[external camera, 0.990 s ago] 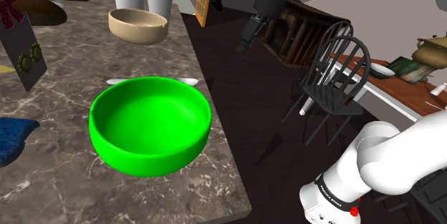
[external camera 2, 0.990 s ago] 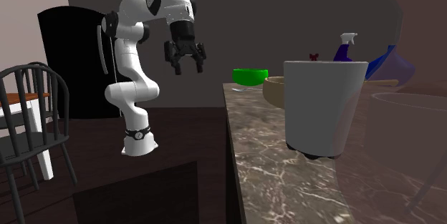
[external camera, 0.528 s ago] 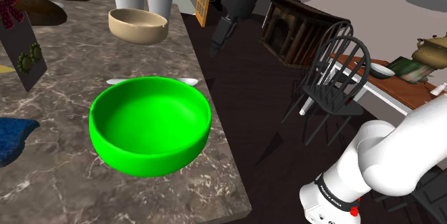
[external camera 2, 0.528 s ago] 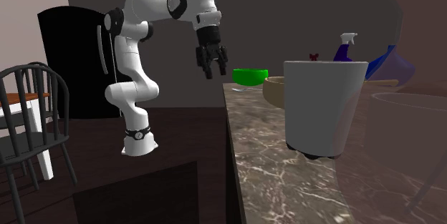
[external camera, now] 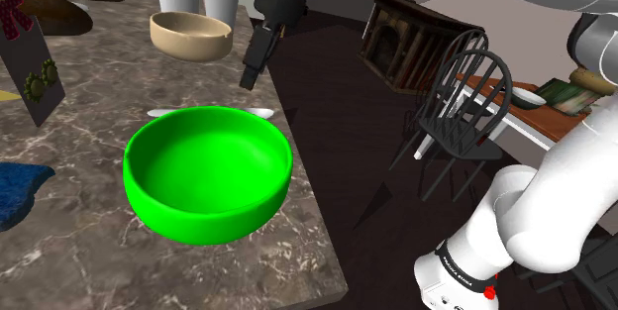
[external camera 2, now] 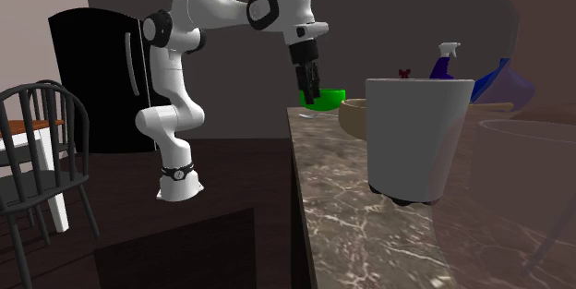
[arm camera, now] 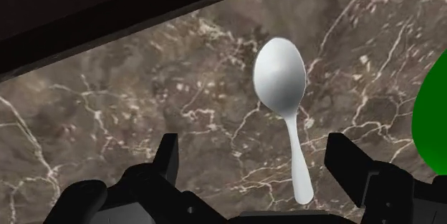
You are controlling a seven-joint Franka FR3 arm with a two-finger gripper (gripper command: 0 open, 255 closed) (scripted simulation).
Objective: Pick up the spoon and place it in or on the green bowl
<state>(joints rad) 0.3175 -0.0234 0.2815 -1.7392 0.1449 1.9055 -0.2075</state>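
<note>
We note the gripper (external camera: 250, 72) hanging over the marble counter (external camera: 99, 100), near the counter's edge, between the tan bowl (external camera: 190, 36) and the green bowl (external camera: 203, 221). Claw released: in the wrist view both black fingers (arm camera: 168, 164) stand wide apart and hold nothing.

The spoon (arm camera: 285, 101) is white. It lies flat on the counter under the gripper, with its handle running back between the two fingers and touching neither. The green bowl's rim (arm camera: 434, 122) sits just beside the spoon.

In the shoulder view we see the spoon's rounded end (external camera: 259, 112) behind the green bowl's far rim, close to the counter's edge.

In the second exterior view the gripper (external camera 2: 312, 93) points down, in front of the green bowl's left side. A white cup (external camera 2: 415, 139) stands in the foreground.
</note>
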